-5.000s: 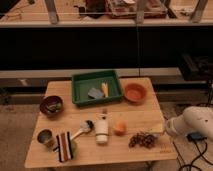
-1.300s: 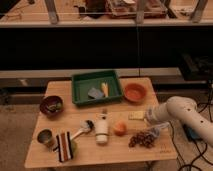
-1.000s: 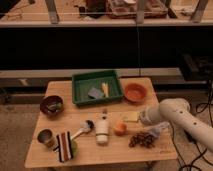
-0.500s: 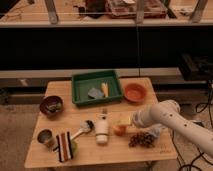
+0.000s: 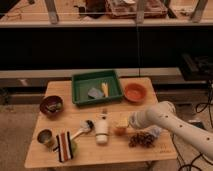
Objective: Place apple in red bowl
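Dark shelving is seen behind a wooden table [image 5: 62, 91], and a grey floor is seen around it. At the back middle of the table a green tray [image 5: 80, 82] is set, with a grey item [image 5: 95, 93] and a yellow item [image 5: 104, 89] laid inside it. The red bowl [image 5: 135, 92] is placed just right of the tray, upright and with nothing seen inside. A dark bowl [image 5: 51, 105] with green contents is found near the left edge.

The apple [image 5: 119, 131] is found on the table top in the front right part, well apart from the red bowl and nearer the camera. It is flanked by a white bottle [image 5: 102, 129] on its left and grapes [image 5: 142, 139] on its right. As the fruit is round, no long axis can be made out, and which way its stem points cannot be told.

The gripper [image 5: 127, 124] is brought in from the right on a white arm [image 5: 162, 117] and is held low, just beside the apple on its upper right. Its jaws are spread wide, and the apple is not gripped.

A brush [image 5: 85, 127] is laid left of the bottle. A can [image 5: 45, 137], a striped item [image 5: 63, 146] and a small green item [image 5: 74, 146] are gathered at the front left corner.
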### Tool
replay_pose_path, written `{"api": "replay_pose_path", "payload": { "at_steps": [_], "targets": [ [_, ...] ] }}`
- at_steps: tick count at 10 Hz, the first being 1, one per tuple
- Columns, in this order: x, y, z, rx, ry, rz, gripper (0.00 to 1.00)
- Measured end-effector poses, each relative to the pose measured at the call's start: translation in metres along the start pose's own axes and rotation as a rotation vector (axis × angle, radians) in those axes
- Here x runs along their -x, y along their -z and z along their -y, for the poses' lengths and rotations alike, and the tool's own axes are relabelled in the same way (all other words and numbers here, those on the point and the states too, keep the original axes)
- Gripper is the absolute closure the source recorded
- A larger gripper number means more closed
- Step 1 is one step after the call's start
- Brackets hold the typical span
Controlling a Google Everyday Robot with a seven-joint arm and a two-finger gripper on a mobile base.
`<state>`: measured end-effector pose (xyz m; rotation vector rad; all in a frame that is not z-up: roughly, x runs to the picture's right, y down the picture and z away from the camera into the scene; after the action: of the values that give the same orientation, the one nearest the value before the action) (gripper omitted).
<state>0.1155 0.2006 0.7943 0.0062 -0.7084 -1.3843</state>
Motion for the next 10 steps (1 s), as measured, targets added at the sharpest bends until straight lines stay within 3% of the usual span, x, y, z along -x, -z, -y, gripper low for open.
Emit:
{"api": "replay_pose_path", "payload": {
  "at_steps": [6, 10],
  "targets": [
    [0.002, -0.009, 0.008, -0.029, 0.002, 0.015, 0.26],
    [0.001, -0.023, 0.007, -0.022, 0.004, 0.034, 0.26]
  ]
}}
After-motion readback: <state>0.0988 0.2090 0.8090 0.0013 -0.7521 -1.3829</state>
